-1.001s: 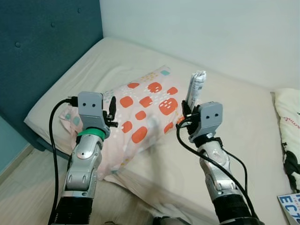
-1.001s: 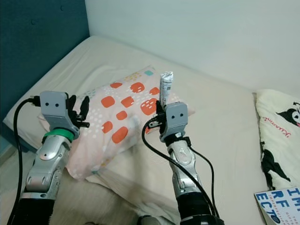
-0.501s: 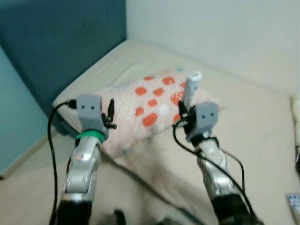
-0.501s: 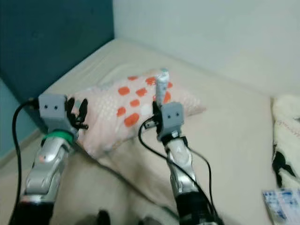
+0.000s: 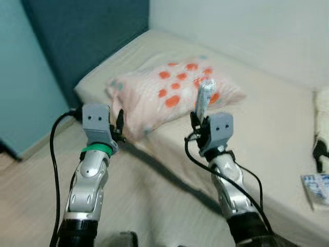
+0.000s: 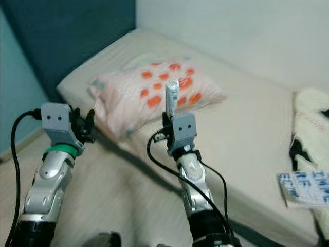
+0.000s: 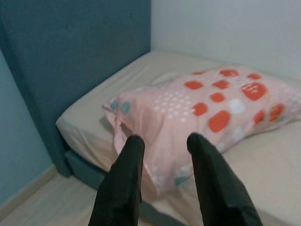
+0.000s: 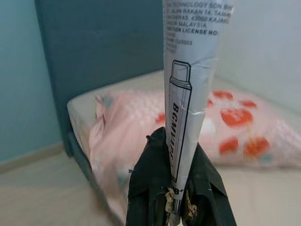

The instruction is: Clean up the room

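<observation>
tube [image 8: 192, 70] top cut off, packet [image 6: 304, 187] print blurred

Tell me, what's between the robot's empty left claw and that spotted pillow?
Nothing: in the left wrist view, the open left gripper looks straight at the orange-dotted pillow across open air.

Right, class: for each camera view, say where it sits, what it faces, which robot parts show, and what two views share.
Left eye view: on the head, looking forward and down at the bed; both arms show, the right gripper holding a tube.
Right eye view: the same scene from the other eye.
Left wrist view: along the open left gripper at the pillow.
Right wrist view: along the right gripper's fingers at the tube.
Both wrist views share the pillow and headboard.
</observation>
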